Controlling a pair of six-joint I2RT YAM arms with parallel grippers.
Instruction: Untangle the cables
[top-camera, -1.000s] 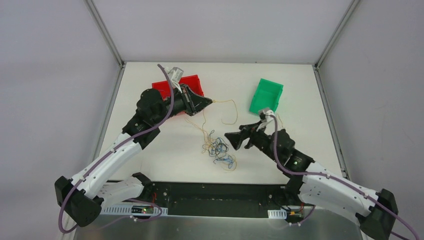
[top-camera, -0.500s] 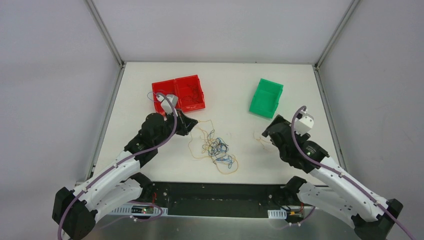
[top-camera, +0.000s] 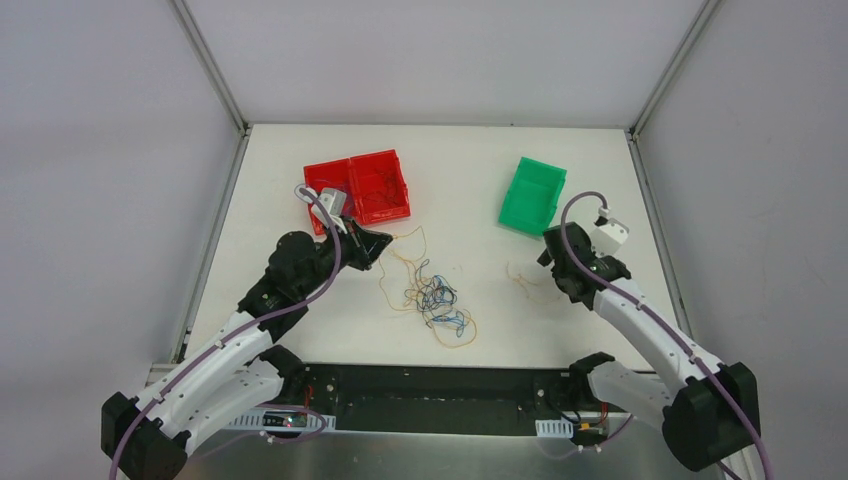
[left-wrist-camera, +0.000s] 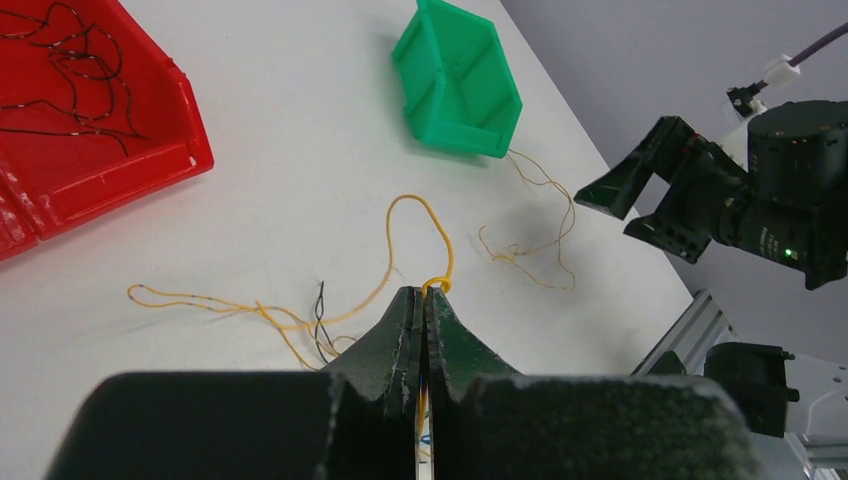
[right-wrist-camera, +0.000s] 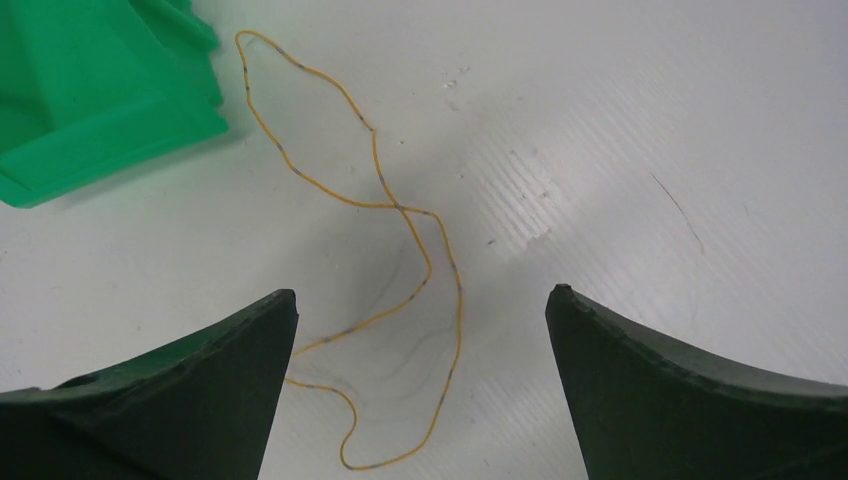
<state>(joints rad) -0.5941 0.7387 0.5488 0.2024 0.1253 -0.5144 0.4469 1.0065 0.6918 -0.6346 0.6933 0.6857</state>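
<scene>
The cables lie as a tangle (top-camera: 432, 298) of hair-thin yellow, orange, blue and black wires at the middle of the table. My left gripper (top-camera: 388, 240) is at the tangle's upper left, and its jaws (left-wrist-camera: 424, 295) are shut on a yellow wire (left-wrist-camera: 440, 240) that loops out from the tips. A separate yellow-orange wire (top-camera: 522, 278) lies loose near the green bin. My right gripper (top-camera: 553, 255) hangs over it, wide open and empty (right-wrist-camera: 420, 292), with the wire (right-wrist-camera: 400, 210) on the table between the fingers.
Two red bins (top-camera: 360, 188) stand at the back left; one holds black wires (left-wrist-camera: 70, 70). A green bin (top-camera: 533, 193) stands at the back right, tilted in the left wrist view (left-wrist-camera: 460, 80). The frame posts stand at the table's back corners.
My left gripper has pulled back from over the red bins toward the tangle, still holding the yellow wire. My right gripper has swung from the tangle to the right and now stands over a loose wire.
</scene>
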